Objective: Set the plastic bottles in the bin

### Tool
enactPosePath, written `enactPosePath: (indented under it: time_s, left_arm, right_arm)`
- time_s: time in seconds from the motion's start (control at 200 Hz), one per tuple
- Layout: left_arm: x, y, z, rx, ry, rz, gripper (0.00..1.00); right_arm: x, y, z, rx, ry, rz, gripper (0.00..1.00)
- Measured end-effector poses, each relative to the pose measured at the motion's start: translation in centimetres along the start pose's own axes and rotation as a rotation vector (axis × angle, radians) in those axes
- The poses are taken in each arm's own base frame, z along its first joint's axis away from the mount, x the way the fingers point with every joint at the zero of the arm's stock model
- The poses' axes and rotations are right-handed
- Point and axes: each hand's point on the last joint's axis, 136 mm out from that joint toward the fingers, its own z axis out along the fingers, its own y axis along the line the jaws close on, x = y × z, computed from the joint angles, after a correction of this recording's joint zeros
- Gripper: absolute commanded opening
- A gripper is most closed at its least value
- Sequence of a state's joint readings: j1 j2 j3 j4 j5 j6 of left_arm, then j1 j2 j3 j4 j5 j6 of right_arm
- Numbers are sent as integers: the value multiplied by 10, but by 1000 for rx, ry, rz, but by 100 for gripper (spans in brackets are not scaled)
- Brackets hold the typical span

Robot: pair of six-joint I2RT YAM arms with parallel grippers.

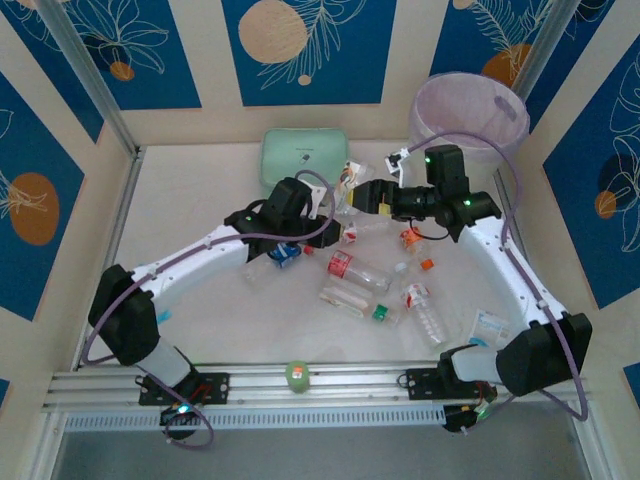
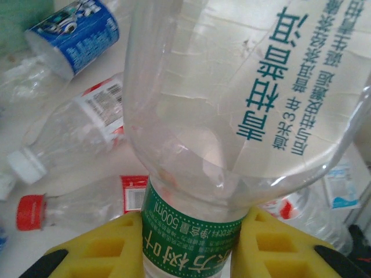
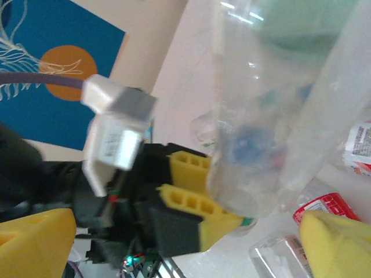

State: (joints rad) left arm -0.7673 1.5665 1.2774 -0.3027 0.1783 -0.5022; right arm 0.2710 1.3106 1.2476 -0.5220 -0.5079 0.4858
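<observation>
Your left gripper (image 2: 191, 249) is clamped on the green-labelled bottle (image 2: 232, 104), holding it above the loose bottles (image 1: 360, 270). Your right gripper (image 1: 368, 195) gapes wide around its body, probably for a handover, since the bin (image 1: 440, 125) stands far right.

About ten plastic bottles (image 1: 358, 268) are in sight, the exact number unclear where they overlap. There is one round translucent bin (image 1: 505, 135), one mint-green rectangular case (image 1: 303, 155) and one small green round object (image 1: 297, 374).
</observation>
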Motion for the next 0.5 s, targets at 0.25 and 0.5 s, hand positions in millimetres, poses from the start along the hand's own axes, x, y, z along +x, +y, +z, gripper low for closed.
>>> enactPosePath:
  time_s: [0.25,0.5]
  left_arm:
    - [-8,-11,1,58,-31,-39,29]
    - [-4,-7,-1,62,-39,-64,30]
  right_arm:
    - [-9,-18,26,33,-9,43,69]
    - [-9,-25,34,66,-21,46,44]
